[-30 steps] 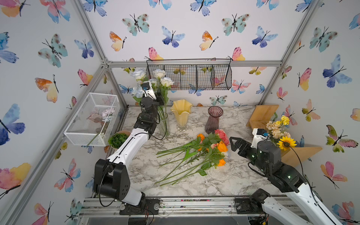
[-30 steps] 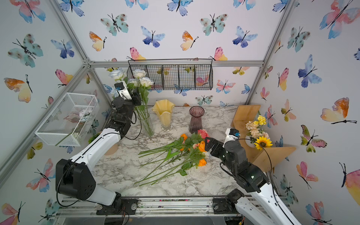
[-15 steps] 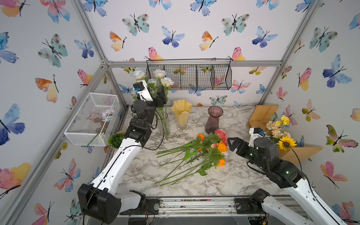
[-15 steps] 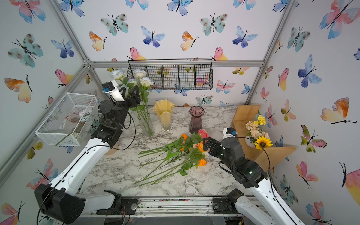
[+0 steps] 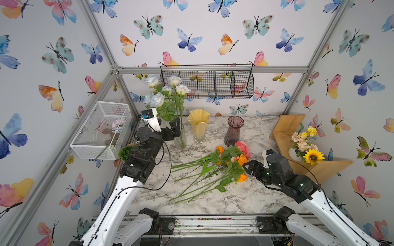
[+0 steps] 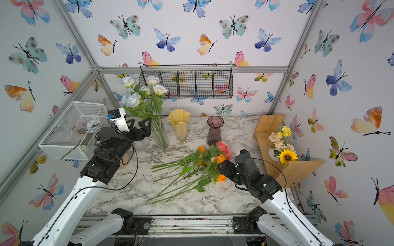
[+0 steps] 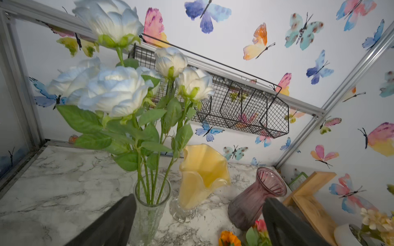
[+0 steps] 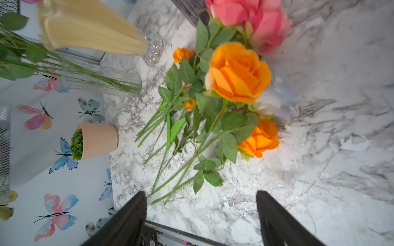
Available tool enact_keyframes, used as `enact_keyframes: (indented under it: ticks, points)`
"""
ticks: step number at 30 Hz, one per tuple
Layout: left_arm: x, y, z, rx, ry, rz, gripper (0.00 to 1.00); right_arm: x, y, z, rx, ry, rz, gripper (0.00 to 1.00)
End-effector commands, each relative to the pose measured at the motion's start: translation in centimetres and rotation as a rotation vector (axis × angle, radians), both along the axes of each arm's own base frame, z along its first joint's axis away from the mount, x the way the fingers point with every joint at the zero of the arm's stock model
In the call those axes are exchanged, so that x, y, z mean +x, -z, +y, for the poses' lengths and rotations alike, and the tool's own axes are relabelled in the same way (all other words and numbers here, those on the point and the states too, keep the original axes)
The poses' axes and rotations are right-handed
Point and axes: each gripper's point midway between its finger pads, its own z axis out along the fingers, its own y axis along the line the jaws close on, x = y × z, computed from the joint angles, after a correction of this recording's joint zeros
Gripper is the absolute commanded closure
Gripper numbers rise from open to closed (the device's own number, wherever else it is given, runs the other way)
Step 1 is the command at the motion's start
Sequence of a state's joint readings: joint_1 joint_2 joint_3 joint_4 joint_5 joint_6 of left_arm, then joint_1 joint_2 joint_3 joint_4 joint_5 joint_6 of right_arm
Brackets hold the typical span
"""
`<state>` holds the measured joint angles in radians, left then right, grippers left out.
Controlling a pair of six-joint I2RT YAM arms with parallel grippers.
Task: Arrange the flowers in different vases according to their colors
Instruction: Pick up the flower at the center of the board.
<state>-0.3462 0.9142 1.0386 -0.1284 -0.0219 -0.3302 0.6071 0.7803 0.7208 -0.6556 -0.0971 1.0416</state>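
I count four: clear vase (image 5: 180,141), yellow vase (image 5: 198,125), purple vase (image 5: 233,133), white vase; two wire baskets (image 5: 206,85); about six white roses (image 5: 156,99).

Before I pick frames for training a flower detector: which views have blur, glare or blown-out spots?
Both top views: even light, sharp marble table, no glare. Left wrist view: white roses crisp, left claw a dark soft blur. Right wrist view: pink roses smeared, marble beside an orange rose washed out.

Butterfly-papered walls (image 5: 191,32), marble tabletop (image 5: 223,198) (grey-veined), black wire basket (image 5: 206,85), wooden shelf (image 5: 285,125)
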Motion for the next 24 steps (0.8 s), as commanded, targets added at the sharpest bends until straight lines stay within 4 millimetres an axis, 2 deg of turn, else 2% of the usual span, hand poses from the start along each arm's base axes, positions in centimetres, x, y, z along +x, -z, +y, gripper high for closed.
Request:
enact_keyframes:
  ticks: [1,4,7,12,16,20,24]
  points:
    - [-2.7,3.9,-1.4,0.038,0.129,0.136,0.01,-0.9,1.2,1.6,0.1,-0.023,0.085,0.18]
    - [-4.1,6.4,-2.0,0.06,0.192,0.208,0.01,-0.9,2.3,1.8,0.143,0.007,0.104,0.22]
    - [-5.2,9.0,-2.2,0.099,0.229,0.288,0.0,-1.0,3.6,1.8,0.164,0.039,0.131,0.22]
    - [-6.5,11.1,-1.9,0.175,0.248,0.347,0.03,-1.1,5.2,2.6,0.166,0.048,0.157,0.15]
    - [-7.5,11.9,-3.0,0.173,0.317,0.361,0.11,-0.1,5.0,3.0,0.153,0.069,0.126,0.17]
    - [-8.1,13.9,-3.7,0.176,0.368,0.411,0.16,1.3,4.3,3.9,0.097,0.045,0.104,0.23]
    - [-8.3,14.2,-4.3,0.172,0.391,0.428,0.16,2.8,3.3,4.1,0.023,0.045,0.064,0.28]
